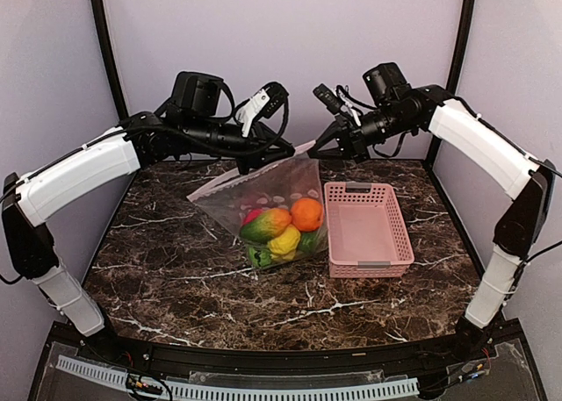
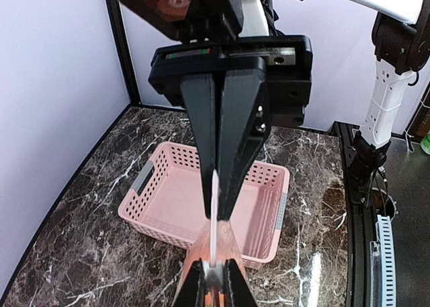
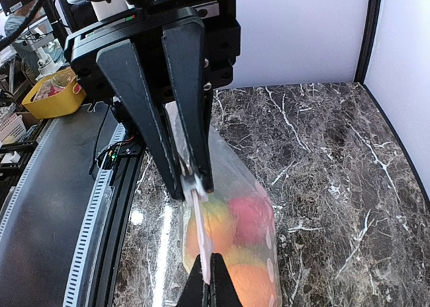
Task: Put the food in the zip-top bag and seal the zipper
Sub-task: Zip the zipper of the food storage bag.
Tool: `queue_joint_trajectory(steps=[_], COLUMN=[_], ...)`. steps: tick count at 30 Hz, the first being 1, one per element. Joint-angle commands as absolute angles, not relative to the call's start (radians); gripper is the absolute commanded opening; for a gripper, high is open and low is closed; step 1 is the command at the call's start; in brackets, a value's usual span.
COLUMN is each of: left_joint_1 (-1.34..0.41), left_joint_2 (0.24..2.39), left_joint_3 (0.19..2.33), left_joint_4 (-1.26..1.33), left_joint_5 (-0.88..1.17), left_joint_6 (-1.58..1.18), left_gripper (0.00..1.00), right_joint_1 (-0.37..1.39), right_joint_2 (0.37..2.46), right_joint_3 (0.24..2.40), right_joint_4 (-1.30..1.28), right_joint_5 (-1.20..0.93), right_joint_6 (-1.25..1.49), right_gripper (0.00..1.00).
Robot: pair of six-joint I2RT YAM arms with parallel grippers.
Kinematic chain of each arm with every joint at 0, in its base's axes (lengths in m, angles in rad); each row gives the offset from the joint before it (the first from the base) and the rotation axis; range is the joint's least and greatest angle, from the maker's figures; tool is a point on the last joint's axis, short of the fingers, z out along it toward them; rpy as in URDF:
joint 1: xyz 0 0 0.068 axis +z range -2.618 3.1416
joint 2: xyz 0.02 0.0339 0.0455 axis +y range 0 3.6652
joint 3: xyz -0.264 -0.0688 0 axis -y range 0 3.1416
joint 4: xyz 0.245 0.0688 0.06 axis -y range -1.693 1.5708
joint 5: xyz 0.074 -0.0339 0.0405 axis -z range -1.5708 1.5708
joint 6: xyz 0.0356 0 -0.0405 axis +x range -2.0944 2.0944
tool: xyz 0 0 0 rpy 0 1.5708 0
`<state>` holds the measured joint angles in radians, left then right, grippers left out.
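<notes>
The clear dotted zip-top bag [image 1: 279,190] hangs by its mouth edge, its bottom above the table. The food sits inside it: the orange [image 1: 306,213], mango [image 1: 266,225], lemon [image 1: 284,240], green pepper [image 1: 259,256] and red-pink fruit [image 1: 251,215] show; the others are hidden. My left gripper [image 1: 255,160] is shut on the zipper [image 2: 215,186] at the bag's top. My right gripper [image 1: 327,146] is shut on the same strip further along. The left wrist view shows my left gripper [image 2: 213,209] pinching the strip. The right wrist view shows my right gripper [image 3: 190,186] doing the same above the fruit [image 3: 252,216].
A pink lattice basket [image 1: 367,228] stands right of the bag with nothing in it; it also shows in the left wrist view [image 2: 168,206]. Purple walls and black frame posts close in the dark marble table at the back and sides.
</notes>
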<state>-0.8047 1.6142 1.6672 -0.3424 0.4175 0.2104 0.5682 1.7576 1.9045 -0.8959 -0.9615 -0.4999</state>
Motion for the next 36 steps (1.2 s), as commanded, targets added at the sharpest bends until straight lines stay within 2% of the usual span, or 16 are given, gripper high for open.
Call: queue_joint_trajectory(steps=[1,36], left_joint_1=[-0.775,-0.692], left_joint_2=[1.528,1.179], left_joint_3=[1.621,1.179], left_joint_4=[-0.441,-0.42], left_joint_5=[0.376,0.298], left_joint_6=[0.219,0.127], left_gripper=[0.01,0.01], right_joint_1=[0.516,0.409], right_joint_2=[1.695,1.738], right_joint_3=[1.888,1.804], right_joint_4=[-0.855,-0.767], right_joint_5=[-0.985,-0.996], right_joint_6=[-0.502,-0.468], right_gripper=[0.0,0.0])
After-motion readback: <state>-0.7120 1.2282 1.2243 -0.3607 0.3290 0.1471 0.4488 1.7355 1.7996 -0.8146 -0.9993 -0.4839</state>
